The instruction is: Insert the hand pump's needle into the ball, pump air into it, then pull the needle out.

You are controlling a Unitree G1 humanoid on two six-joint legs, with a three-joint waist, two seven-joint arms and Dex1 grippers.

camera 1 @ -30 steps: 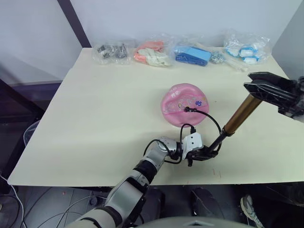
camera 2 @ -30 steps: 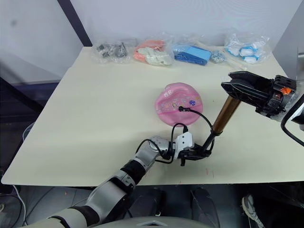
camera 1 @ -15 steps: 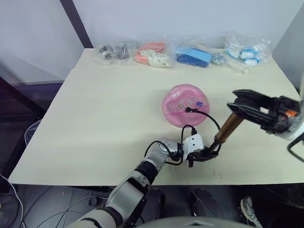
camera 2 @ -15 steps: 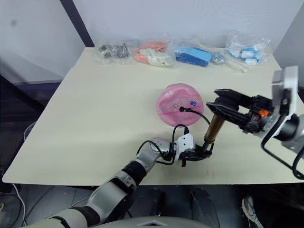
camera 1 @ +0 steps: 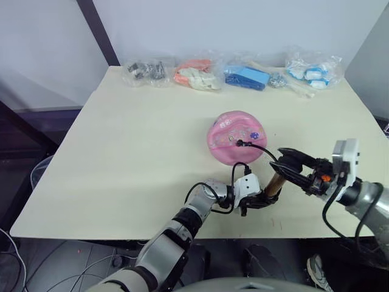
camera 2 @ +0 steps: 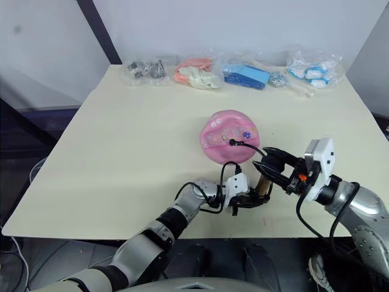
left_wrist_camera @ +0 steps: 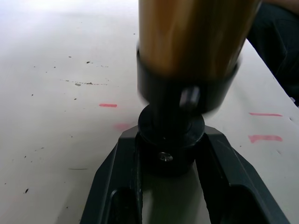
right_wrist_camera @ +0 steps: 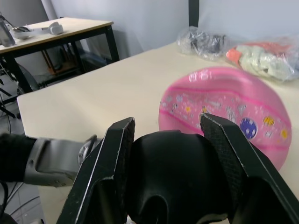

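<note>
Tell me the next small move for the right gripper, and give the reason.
Probably push the T-handle further down. The right gripper holds it low, a little of the hand pump barrel still showing; the left gripper clamps the base, and the ball looks dented with the hose plugged in.

Four clear bags of small items lie in a row along the far edge of the bench.

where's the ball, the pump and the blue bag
ball [camera 1: 234,137]: left eye view, middle of its pink top.
hand pump [left_wrist_camera: 196,42]: left wrist view, gold-bronze barrel.
blue bag [camera 1: 246,77]: left eye view, on the blue item inside.
</note>
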